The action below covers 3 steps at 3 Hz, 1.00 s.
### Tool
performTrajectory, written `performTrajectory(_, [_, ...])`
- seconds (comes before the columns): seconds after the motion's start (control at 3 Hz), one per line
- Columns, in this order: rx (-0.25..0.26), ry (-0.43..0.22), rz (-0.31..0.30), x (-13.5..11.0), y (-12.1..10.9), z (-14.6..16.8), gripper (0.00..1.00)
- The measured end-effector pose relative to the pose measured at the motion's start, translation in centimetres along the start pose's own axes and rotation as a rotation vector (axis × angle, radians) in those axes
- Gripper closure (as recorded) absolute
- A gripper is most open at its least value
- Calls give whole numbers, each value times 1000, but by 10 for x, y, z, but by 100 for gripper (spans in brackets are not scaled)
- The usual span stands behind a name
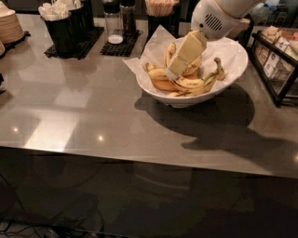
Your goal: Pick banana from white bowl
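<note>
The white bowl stands on the grey counter at the back right, lined with crinkled white paper. Several yellow bananas lie in it. The long curved banana with brown streaks runs along the front of the pile, its stem tip up at the right. My gripper, cream-coloured on a white arm, reaches down from the upper right over the bowl. Its tip hovers above the left-centre of the pile, just left of the curved banana, and hides the bananas behind it.
Black cups with white packets stand on a black mat at the back left. Shakers and a cup of stirrers stand behind the bowl. Stacked plates are far left. A black wire rack is close on the right.
</note>
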<state>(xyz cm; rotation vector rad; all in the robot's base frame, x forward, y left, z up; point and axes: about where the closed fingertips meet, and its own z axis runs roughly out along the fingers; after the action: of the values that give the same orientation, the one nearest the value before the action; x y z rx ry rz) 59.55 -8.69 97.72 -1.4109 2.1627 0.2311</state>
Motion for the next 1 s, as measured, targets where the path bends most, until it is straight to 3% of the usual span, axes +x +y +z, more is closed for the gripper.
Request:
performTrajectory(0.33, [0,-13,112,16,-8,22,0])
performTrajectory(1.0, [-24,-2,234,34,-11,65,0])
